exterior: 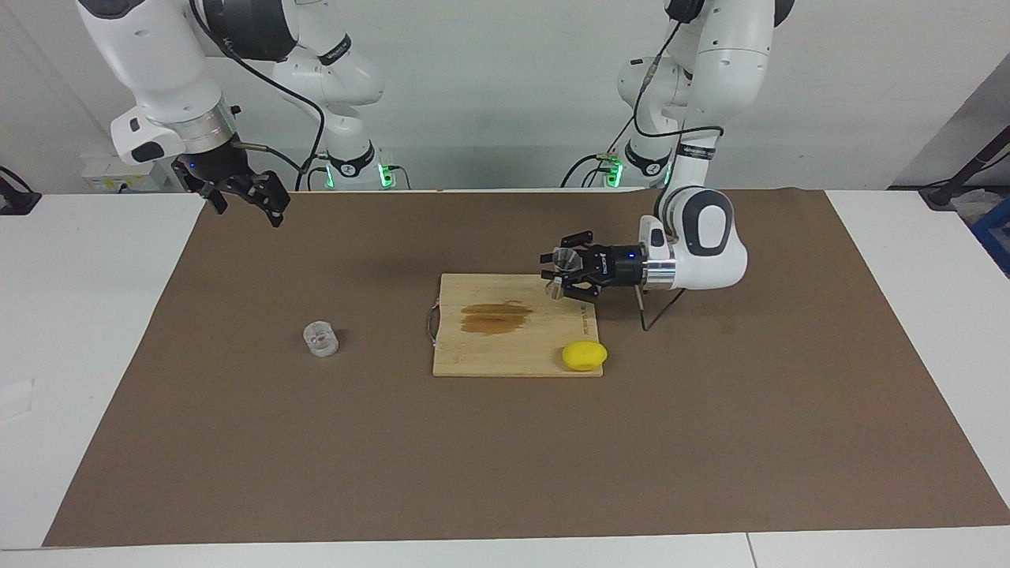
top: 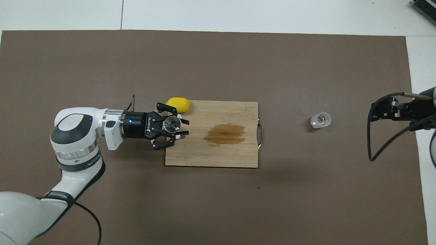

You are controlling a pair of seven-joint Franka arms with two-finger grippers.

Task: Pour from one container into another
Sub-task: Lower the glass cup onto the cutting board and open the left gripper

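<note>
Clamped in the left gripper [exterior: 556, 276], about the narrow waist as far as can be made out: a small silvery metal jigger [exterior: 562, 259], hourglass-shaped, upright, open mouth showing in the overhead view. Held in the air over the edge of the pale bamboo cutting board [exterior: 513, 347] toward the left arm's end of the table, near the middle of that edge. No contact with the board.

Standing alone on the brown mat [exterior: 505, 457], well apart from the board toward the right arm's end: a small, squat, clear cylindrical cup [exterior: 320, 338], untouched. Contents too small to tell.

Raised over the mat's edge at the right arm's end, waiting: the right gripper [exterior: 245, 197], fingers spread, nothing between them.

Also on the board: a brown stain [exterior: 495, 317] near the middle, and a yellow lemon [exterior: 585, 355] at the corner farther from the robots.

Judged from the look of it: a light, rigid cup with smooth, slippery walls, possibly brittle if glass. Best taken from the side around the middle of the wall, fingers clear of the rim to leave a pouring lip, with firm but gentle pressure. Easy to tip or skate on the mat if nudged off-centre. Likewise slick metal on the jigger, yet well seated at the waist between the two cones. Narrow mouth there, so a slow tilt needed to avoid spilling.
</note>
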